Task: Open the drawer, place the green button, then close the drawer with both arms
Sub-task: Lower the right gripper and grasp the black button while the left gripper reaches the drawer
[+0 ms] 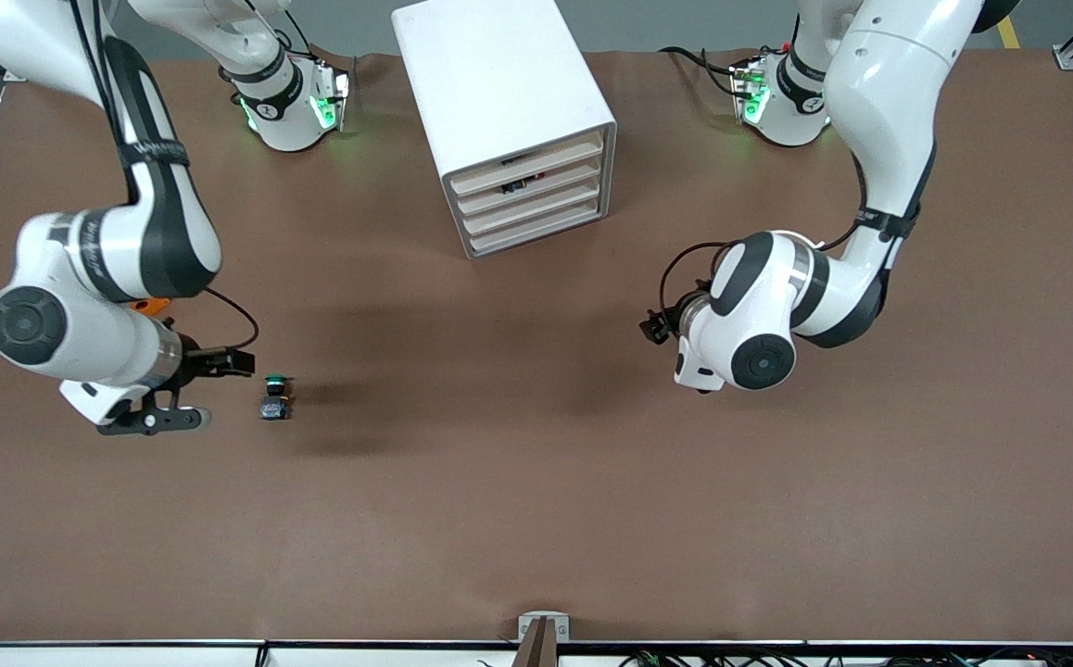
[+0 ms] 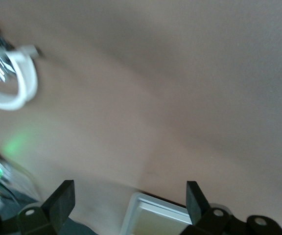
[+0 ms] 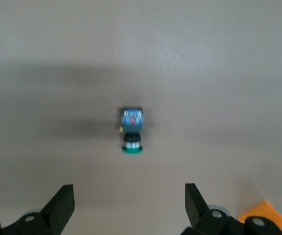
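Right gripper (image 1: pixel 208 389), fingers spread wide, empty, beside button (image 1: pixel 275 396) on brown table (image 1: pixel 536 519).
Left gripper (image 2: pixel 129 205), fingers likewise apart, empty, over bare table near cabinet (image 1: pixel 509 120). Button lying on its side, well apart from cabinet, nearer front camera, toward right arm's end: round green cap, black body, blue base. No legible writing. Orange block (image 3: pixel 263 215) corner seen in right wrist and front views. Cabinet white, rounded corners, four shallow drawers; top drawer (image 1: pixel 527 162) shut; table matte.
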Controlling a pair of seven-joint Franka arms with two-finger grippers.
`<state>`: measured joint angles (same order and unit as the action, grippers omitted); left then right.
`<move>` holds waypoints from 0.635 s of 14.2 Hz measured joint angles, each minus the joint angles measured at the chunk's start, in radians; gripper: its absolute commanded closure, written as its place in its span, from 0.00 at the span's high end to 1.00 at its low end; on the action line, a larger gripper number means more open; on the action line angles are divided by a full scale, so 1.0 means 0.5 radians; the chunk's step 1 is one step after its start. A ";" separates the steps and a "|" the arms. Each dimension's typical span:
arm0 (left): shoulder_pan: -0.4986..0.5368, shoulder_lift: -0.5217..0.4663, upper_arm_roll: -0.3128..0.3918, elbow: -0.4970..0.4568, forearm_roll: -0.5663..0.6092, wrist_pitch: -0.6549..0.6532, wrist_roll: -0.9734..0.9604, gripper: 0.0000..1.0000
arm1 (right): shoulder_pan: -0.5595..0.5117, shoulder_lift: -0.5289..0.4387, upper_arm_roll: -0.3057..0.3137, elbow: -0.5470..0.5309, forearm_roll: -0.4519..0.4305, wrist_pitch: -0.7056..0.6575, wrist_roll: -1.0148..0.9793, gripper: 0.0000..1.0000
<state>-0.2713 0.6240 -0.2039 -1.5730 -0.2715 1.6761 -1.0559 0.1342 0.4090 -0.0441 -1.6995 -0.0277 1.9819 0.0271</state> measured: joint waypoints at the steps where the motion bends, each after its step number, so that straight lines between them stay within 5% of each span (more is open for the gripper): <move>1: -0.006 0.025 0.000 0.002 -0.085 0.014 -0.141 1.00 | -0.001 0.036 -0.001 -0.050 0.000 0.126 0.000 1.00; 9: -0.231 0.223 -0.004 0.002 -0.532 0.254 -1.365 1.00 | -0.047 0.262 -0.008 -0.208 0.000 0.621 0.000 1.00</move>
<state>-0.3869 0.7357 -0.2058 -1.5720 -0.5376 1.8031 -1.7384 0.1109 0.5402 -0.0482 -1.8032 -0.0277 2.2926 0.0269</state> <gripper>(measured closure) 0.000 0.000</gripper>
